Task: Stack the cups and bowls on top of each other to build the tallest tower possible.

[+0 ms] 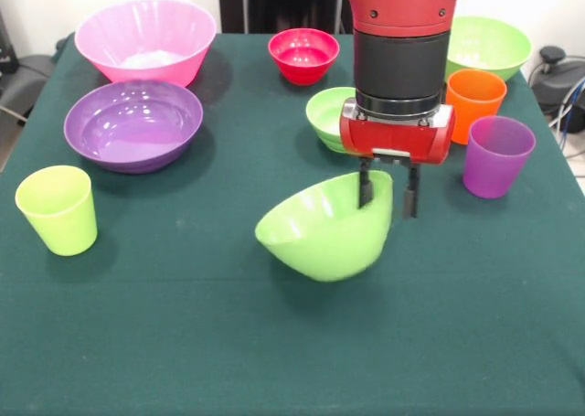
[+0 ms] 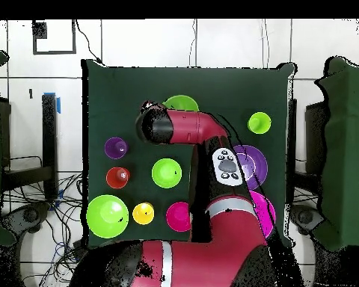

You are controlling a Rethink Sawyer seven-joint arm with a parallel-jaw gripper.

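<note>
Table (image 1: pixel 183 343): dark green cloth, white tiled floor around. Pink bowl (image 1: pixel 146 39) behind purple bowl (image 1: pixel 133 123), apart. Tilted green bowl (image 1: pixel 324 229), rim pinched by gripper (image 1: pixel 388 189). Red bowl (image 1: pixel 303 55) behind. Purple cup (image 1: pixel 496 155) beside orange cup (image 1: pixel 473 103); lime cup (image 1: pixel 58 209) alone.

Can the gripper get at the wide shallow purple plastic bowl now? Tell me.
Probably not yet: the gripper is shut on the tilted lime green bowl. The purple bowl itself sits uncovered.
</note>
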